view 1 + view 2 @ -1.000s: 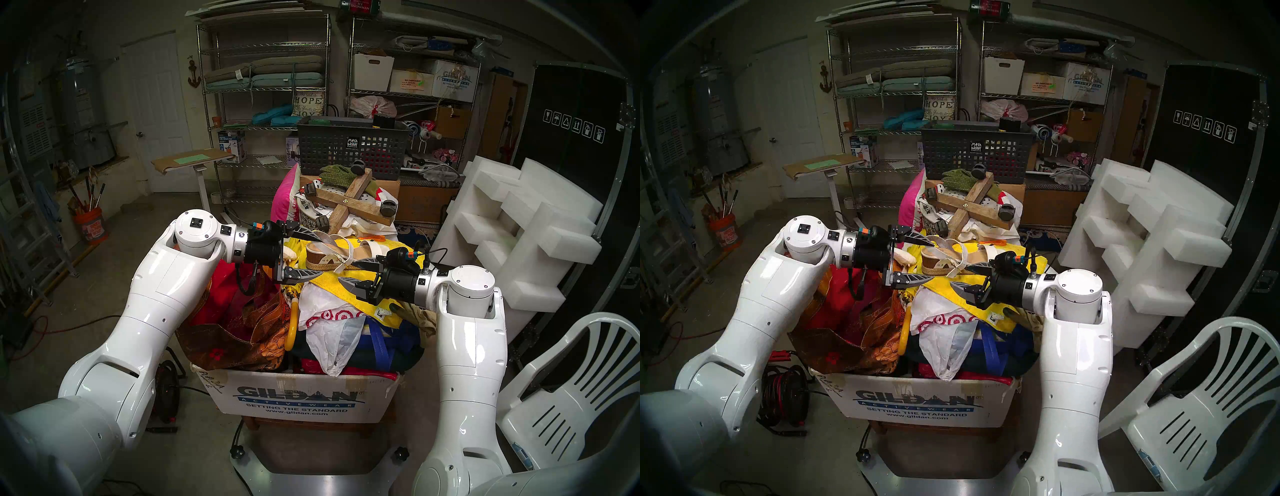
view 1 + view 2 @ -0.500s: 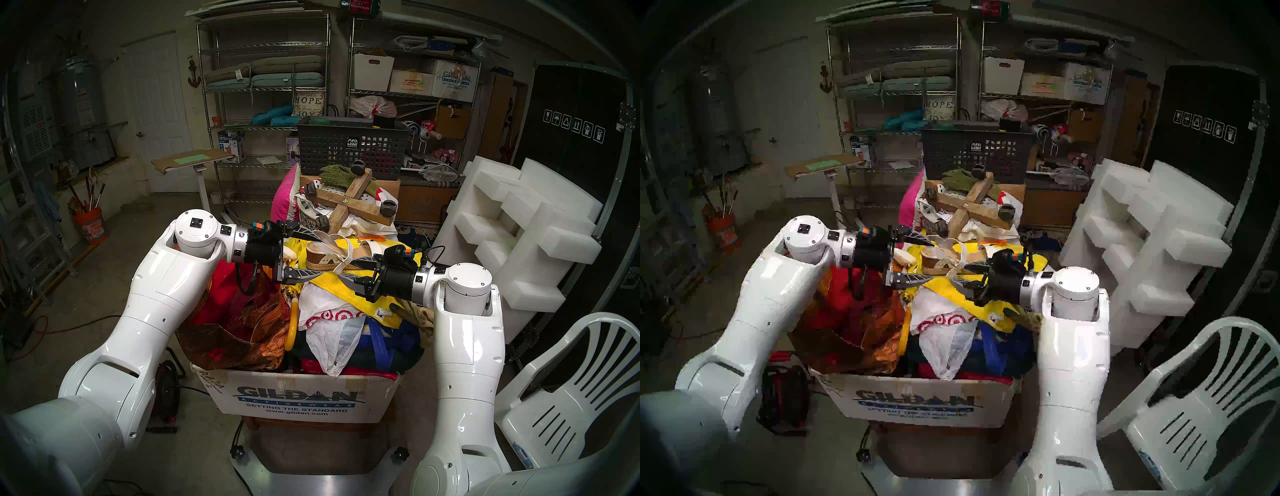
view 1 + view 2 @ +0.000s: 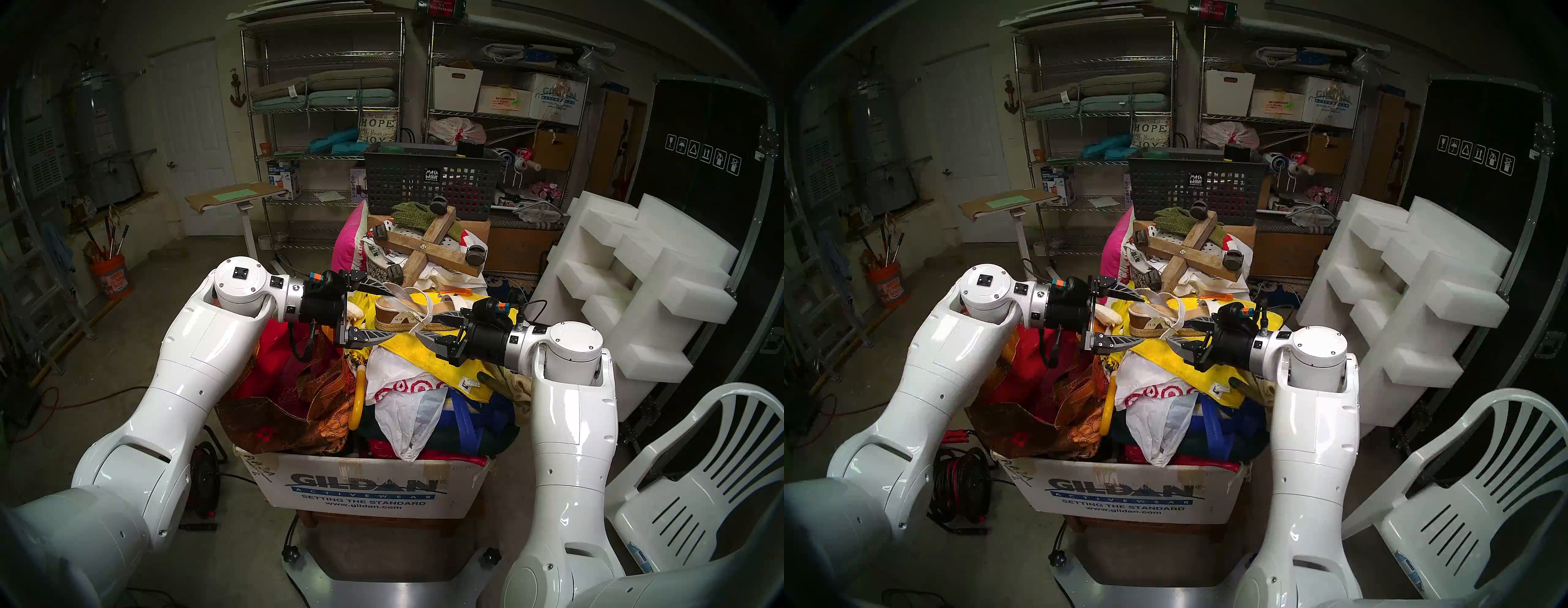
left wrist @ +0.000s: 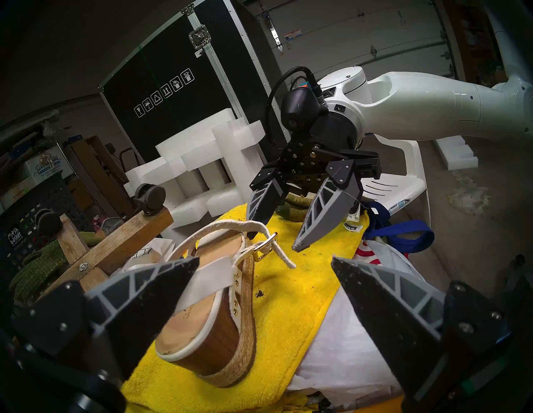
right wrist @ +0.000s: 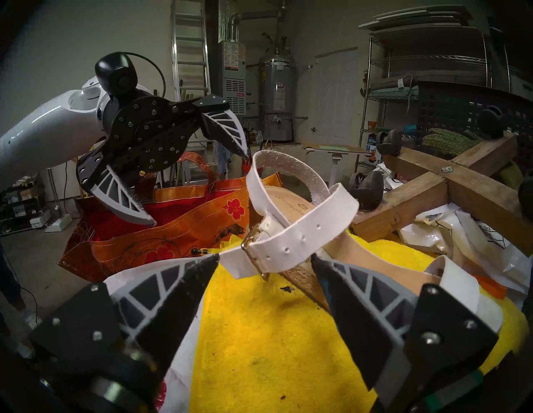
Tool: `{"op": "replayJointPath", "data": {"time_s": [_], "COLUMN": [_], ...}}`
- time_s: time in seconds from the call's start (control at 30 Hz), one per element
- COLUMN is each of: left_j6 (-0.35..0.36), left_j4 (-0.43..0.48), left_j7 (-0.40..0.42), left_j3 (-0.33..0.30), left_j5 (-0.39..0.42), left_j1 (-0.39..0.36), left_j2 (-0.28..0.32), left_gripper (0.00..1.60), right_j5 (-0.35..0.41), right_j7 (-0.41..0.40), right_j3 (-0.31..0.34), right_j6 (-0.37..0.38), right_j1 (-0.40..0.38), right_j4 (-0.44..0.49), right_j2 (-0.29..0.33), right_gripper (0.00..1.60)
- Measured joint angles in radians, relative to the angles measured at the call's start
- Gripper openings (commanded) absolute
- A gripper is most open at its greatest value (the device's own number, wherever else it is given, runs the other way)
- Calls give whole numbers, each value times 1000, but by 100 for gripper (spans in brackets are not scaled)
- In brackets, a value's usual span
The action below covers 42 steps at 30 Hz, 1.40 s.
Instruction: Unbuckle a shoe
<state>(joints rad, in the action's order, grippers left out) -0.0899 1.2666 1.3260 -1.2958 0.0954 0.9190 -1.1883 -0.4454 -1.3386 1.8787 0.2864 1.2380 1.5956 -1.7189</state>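
While the strap [image 5: 300, 230] is threaded through the buckle [image 5: 251, 237], the task is undone, and both grippers sit at the sandal [image 3: 418, 312] with nothing in them. It stands upright on its sole on a yellow towel [image 4: 291, 288] atop a heaped box [image 3: 365, 488], heel toward the left gripper [image 3: 384, 312], toe band toward the right.

Jaws on the left stand as wide as they go, one finger above the heel and one below it, holding nothing. The right gripper [image 5: 264, 261] is partly open, and its wrist view shows the strap's free end and the buckle lying in the gap between the tips, unpinched (the upper finger looks very near the strap in the left wrist view, but contact I cannot confirm).

Several things could go wrong from here. The sandal is unrestrained on soft, uneven cloth, so a tug on the strap would likely drag or roll the whole shoe rather than feed the strap back through the buckle. Closing on strap and buckle together would lock the prong in its hole. Blunt fingertips may slip off the thin strap end. With both grippers so close across the shoe, a careless sweep could knock them together.
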Motion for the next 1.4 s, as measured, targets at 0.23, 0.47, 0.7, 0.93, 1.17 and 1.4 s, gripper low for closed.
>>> {"op": "replayJointPath", "data": {"time_s": [0.23,0.47,0.7,0.93,1.17,1.4], "left_j6": [0,0,0,0,0,0], "left_j4": [0,0,0,0,0,0], "left_j7": [0,0,1,1,1,1], "left_j3": [0,-1,-1,-1,-1,-1], "left_j5": [0,0,0,0,0,0], "left_j1": [0,0,0,0,0,0], "left_j2": [0,0,0,-1,-1,-1], "left_gripper": [160,160,160,160,160,160], "right_j5": [-7,-11,-8,5,39,65], "right_j7": [4,7,7,7,-11,-17], "right_j3": [-2,-2,-10,-30,-42,-61], "right_j6": [21,40,63,84,107,115], "right_j1": [6,34,73,104,128,140], "right_j4": [29,70,119,165,186,184], "right_j2": [-3,-2,13,30,43,50], "right_gripper": [151,151,151,154,149,152]}}
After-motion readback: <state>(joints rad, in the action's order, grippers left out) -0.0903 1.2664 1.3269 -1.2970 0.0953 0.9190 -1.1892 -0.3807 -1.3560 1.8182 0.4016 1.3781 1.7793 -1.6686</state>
